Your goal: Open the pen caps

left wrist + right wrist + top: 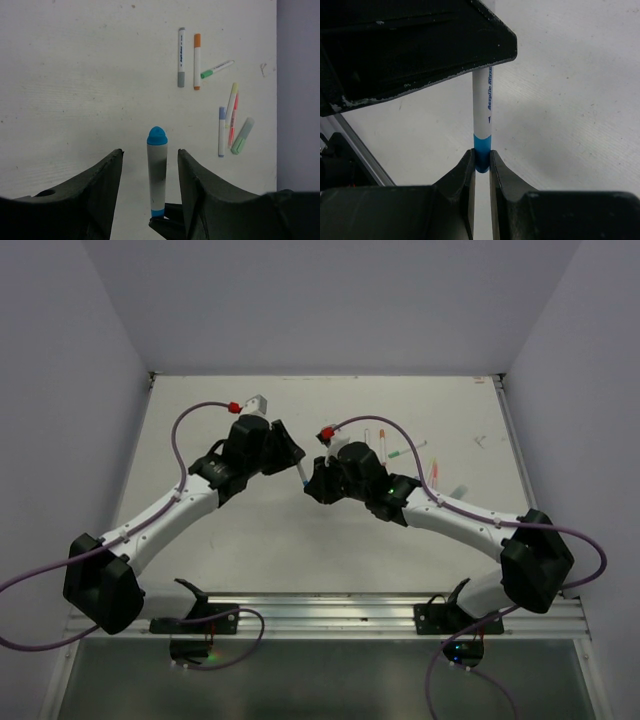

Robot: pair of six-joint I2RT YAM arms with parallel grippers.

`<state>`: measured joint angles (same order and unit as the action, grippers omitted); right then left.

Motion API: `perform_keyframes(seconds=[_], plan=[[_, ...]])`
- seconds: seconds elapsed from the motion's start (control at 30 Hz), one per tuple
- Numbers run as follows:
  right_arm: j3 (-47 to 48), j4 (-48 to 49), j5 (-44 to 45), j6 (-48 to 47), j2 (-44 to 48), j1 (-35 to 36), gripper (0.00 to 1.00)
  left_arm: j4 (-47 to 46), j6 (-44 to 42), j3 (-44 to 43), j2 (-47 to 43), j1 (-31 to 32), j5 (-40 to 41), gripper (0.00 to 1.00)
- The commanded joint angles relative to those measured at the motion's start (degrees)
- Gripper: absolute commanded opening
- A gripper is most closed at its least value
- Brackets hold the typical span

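Note:
A white pen (157,175) is held in the air between my two grippers. Its blue pen cap (482,147) is pinched by my right gripper (481,152), which is shut on it. The pen's other end has a rounded blue tip (157,136). My left gripper (150,152) is open around the white barrel, with a gap showing on each side. In the top view the grippers meet over mid-table, left gripper (290,455) and right gripper (314,485), with the pen (302,476) between them.
Several capped pens lie at the far right of the table: grey (181,57), orange (197,61), green (217,69), yellowish (233,97), purple (221,131) and mint green (242,136). A grey wall (297,90) bounds the table's right edge.

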<state>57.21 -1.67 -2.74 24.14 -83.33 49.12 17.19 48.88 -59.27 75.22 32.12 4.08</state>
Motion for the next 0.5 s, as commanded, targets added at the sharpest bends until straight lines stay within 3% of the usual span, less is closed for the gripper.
perform_keyframes(seconds=[0.0, 0.23, 0.47], plan=[[2.6, 2.2, -0.7, -1.0, -0.9, 0.4, 0.00, -2.5, -0.5, -2.3, 0.5, 0.8, 1.9, 0.52], [3.3, 1.8, -0.8, -1.3, -1.5, 0.4, 0.00, -3.0, -0.7, -2.5, 1.0, 1.2, 2.5, 0.42], [3.7, 1.8, -0.7, -1.6, -1.6, 0.5, 0.00, -3.2, -0.2, -2.3, 1.4, 1.5, 2.8, 0.42]])
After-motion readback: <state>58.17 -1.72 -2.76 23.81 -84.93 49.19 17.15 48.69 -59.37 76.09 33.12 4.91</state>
